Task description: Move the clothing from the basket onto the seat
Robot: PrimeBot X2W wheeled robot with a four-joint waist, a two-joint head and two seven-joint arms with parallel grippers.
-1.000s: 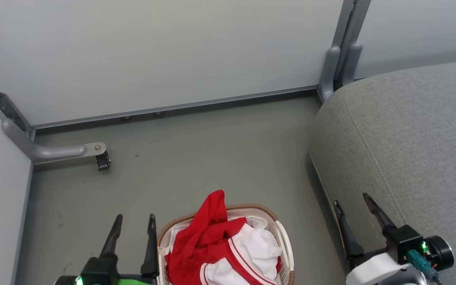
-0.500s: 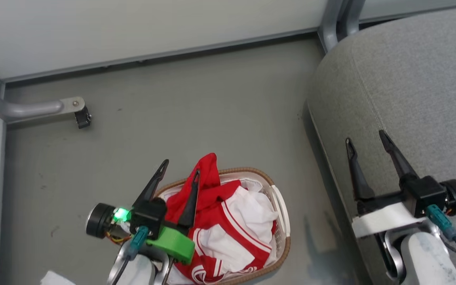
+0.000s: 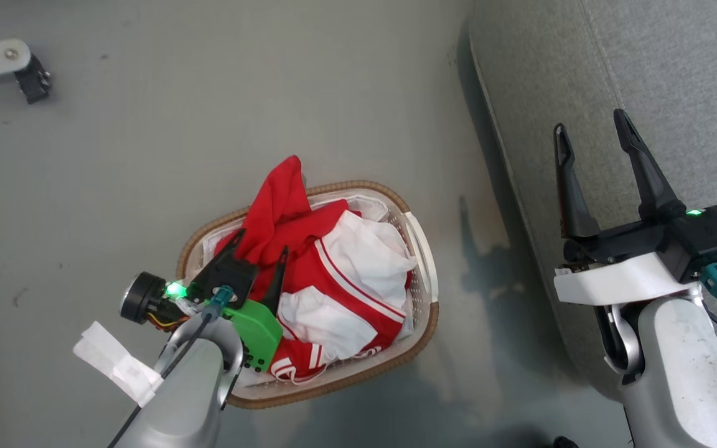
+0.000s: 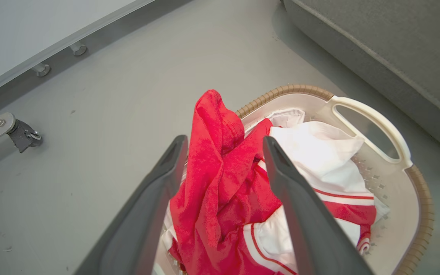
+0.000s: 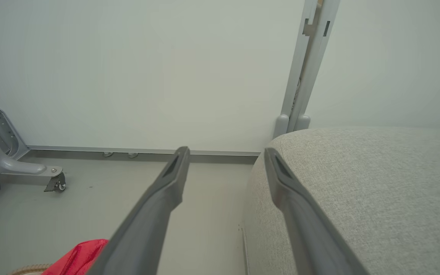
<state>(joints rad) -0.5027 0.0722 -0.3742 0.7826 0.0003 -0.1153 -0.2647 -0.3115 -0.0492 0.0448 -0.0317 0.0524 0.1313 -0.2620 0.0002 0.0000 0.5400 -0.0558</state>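
The basket (image 3: 358, 185), white with a brown woven rim, stands on the grey floor with red and white clothing (image 3: 333, 274) heaped in it; a red fold sticks up over the far rim. My left gripper (image 3: 261, 241) hangs open just above the left of the heap. In the left wrist view its fingers straddle the raised red fold of the clothing (image 4: 220, 179) without closing on it, with the basket rim (image 4: 292, 88) beyond. My right gripper (image 3: 589, 121) stands open and empty over the front edge of the grey seat (image 3: 676, 62). The right wrist view looks past the right gripper (image 5: 225, 149) to the seat (image 5: 357, 183).
A grey partition foot with a black caster (image 3: 28, 78) sits on the floor at the far left. Pale wall panels (image 5: 147, 76) and a grey post (image 5: 304, 76) close off the back. A white tag (image 3: 116, 364) hangs from my left forearm. Bare floor lies between basket and seat.
The head camera has tilted down. My left gripper has moved from beside the basket to over the clothing, still open. The right gripper has come further over the seat's edge.
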